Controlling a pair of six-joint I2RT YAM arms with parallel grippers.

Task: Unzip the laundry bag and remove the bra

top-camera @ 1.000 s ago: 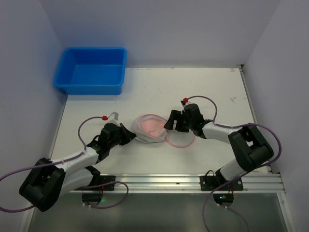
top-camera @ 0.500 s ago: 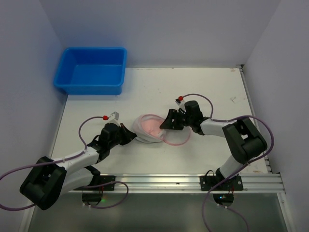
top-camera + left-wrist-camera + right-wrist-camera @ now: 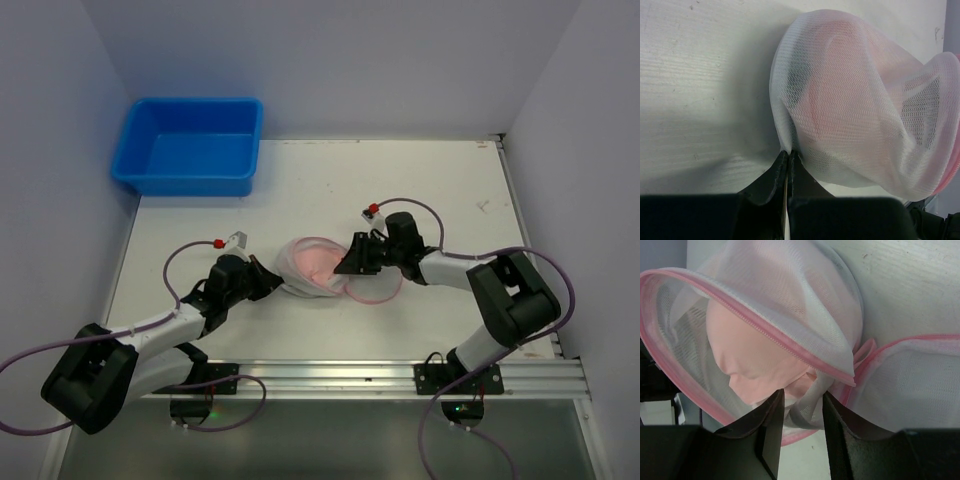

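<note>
Pinching laundry bag (image 3: 855, 110) w/ L end effector (image 3: 789, 155), R end effector (image 3: 801, 400) unclear, bra (image 3: 755, 360) half-hidden

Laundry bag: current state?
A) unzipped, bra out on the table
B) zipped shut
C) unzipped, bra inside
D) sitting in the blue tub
C: in the right wrist view the laundry bag gapes along its pink zipper rim, and the peach bra sits inside the mesh.
</note>
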